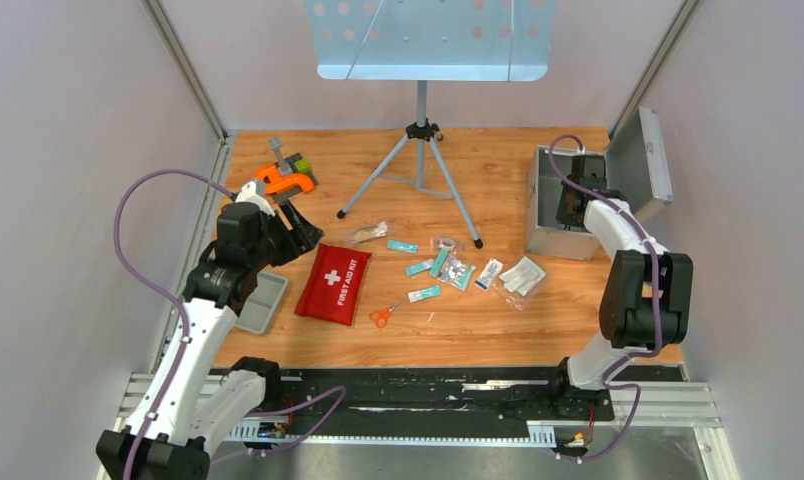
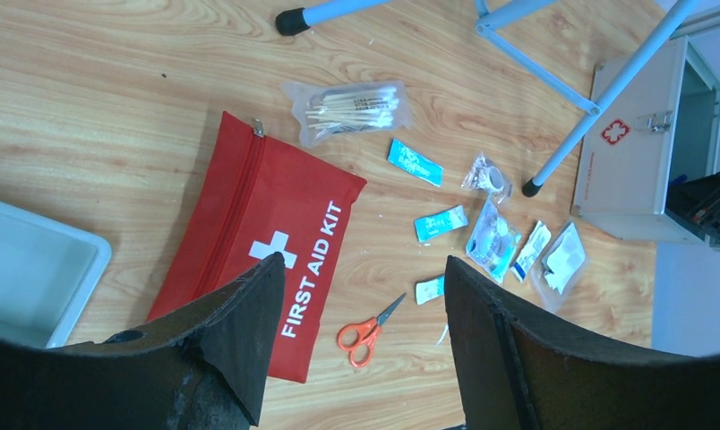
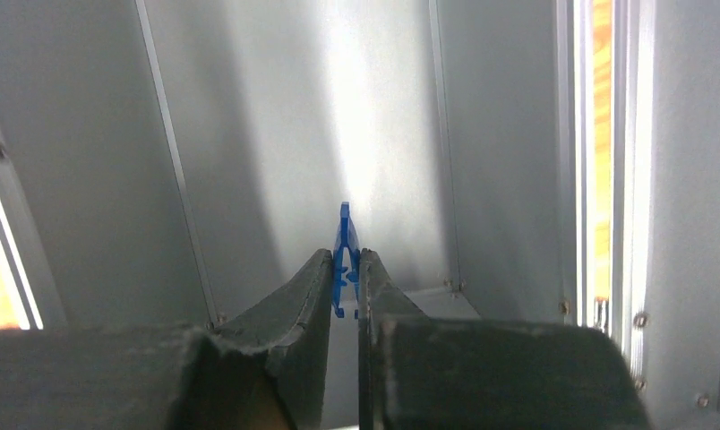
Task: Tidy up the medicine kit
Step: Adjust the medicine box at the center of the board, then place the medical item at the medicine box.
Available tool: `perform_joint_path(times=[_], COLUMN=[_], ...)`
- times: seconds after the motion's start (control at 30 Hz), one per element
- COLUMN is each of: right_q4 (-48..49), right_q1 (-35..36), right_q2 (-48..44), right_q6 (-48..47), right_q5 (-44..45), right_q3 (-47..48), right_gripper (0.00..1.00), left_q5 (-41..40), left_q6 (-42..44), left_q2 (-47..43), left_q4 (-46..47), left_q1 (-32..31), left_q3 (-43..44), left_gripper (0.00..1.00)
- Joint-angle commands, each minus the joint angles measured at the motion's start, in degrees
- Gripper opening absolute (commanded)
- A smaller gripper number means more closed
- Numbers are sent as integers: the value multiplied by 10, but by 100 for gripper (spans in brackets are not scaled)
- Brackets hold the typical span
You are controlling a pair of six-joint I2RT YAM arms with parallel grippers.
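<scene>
now inside kit [image 1: 550, 228]: right claw [image 3: 347, 273] nearly closed, pinching blue piece [image 3: 344, 228] upright, kit panel straight ahead; left claw [image 2: 361, 269] wide, empty, well apart.

Bright, even light from overhead washes the wooden counter [image 1: 538, 330], leaving only soft shadows beside the red pouch [image 1: 333, 283] — inside the metal case [image 3: 204, 134] a white glare streaks the back wall, and the right pincer [image 3: 346, 260] and left pincer [image 2: 361, 269] loom dark and soft-edged up close.
</scene>
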Motion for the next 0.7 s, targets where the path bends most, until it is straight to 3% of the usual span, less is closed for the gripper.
perform_joint_path(times=[0.0, 0.17, 0.3, 0.37, 0.53, 0.67], right_q4=[26, 44, 44, 44, 41, 32], right_q1=[0, 0, 0, 1, 1, 5], right_q2=[36, 95, 136, 135, 94, -4], right_q6=[-5, 0, 0, 2, 12, 61], right_q5=[22, 31, 27, 23, 4, -51], right_q3=[67, 132, 163, 166, 152, 106], right_gripper=[13, 14, 40, 47, 49, 49], left_q5=[-6, -14, -21, -23, -18, -10], left_q6=[17, 20, 23, 26, 25, 25], left_q2=[-7, -15, -23, -25, -23, -18], left_q4=[4, -4, -14, -18, -15, -9], left_q1=[2, 2, 2, 1, 2, 2], left_q3=[16, 18, 20, 21, 21, 22], left_gripper=[73, 74, 74, 74, 74, 74])
